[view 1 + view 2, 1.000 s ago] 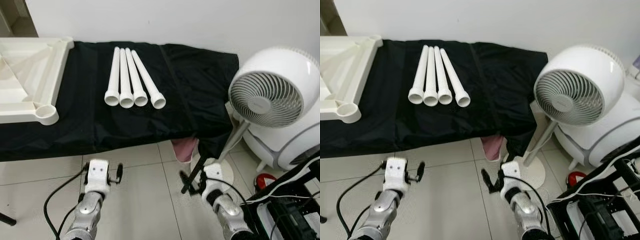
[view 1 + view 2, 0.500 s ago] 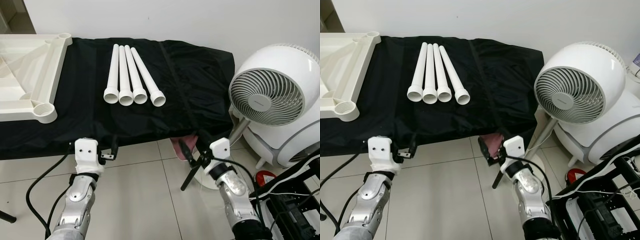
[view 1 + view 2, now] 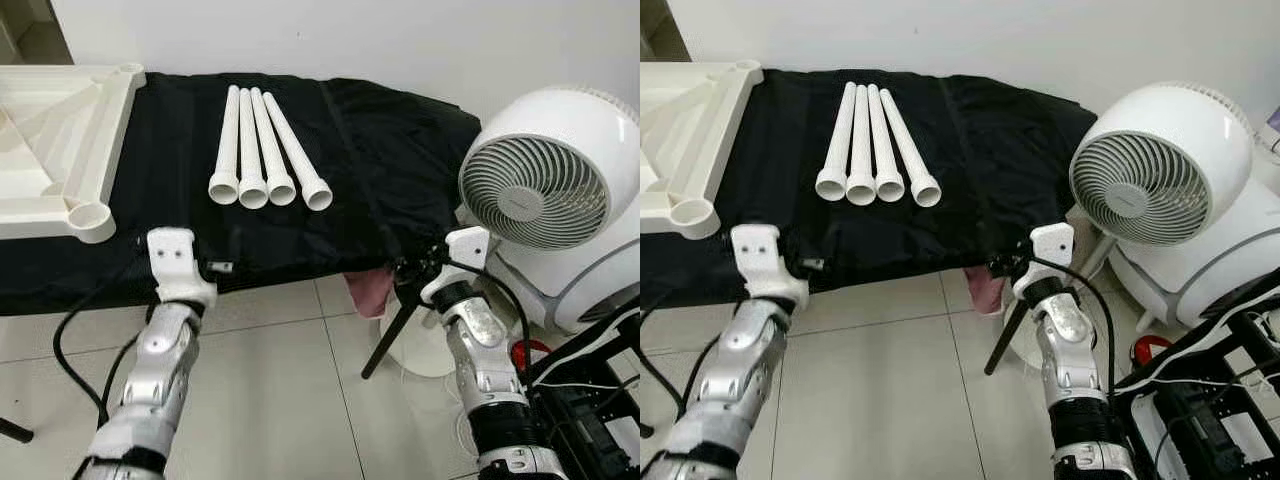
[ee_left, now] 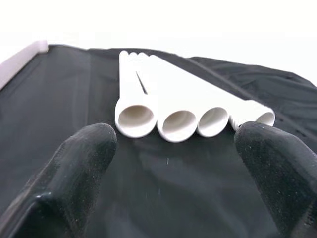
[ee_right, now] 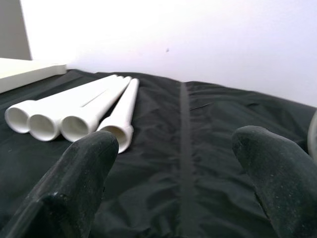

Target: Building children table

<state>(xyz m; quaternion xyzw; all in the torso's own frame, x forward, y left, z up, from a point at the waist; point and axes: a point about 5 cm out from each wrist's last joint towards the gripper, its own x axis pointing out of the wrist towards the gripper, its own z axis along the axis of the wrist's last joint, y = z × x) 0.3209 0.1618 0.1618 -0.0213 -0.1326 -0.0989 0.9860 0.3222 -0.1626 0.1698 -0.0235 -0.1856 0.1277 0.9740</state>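
Nearest the robot, both grippers hover at the front edge of the black cloth (image 3: 400, 160) that covers the work surface. The left gripper (image 4: 173, 163) has its fingers spread wide with nothing between them, aimed at the open ends of the four white legs (image 3: 262, 150). The right gripper (image 5: 178, 168) is likewise wide open and empty, set near the front right corner of the cloth with the legs off to its left.

Further in, the legs lie side by side, touching, on the middle of the cloth, flared sockets toward the front edge and slimmer ends toward the back. They look like hollow plastic tubes: probably light, rigid and rather smooth, so they may roll or slip. A grip across the shaft just behind the flared collar should hold best.

At the far left end rests the cream tabletop (image 3: 60, 150), upside down, with round corner sockets. A white fan (image 3: 545, 190) stands beyond the right edge.
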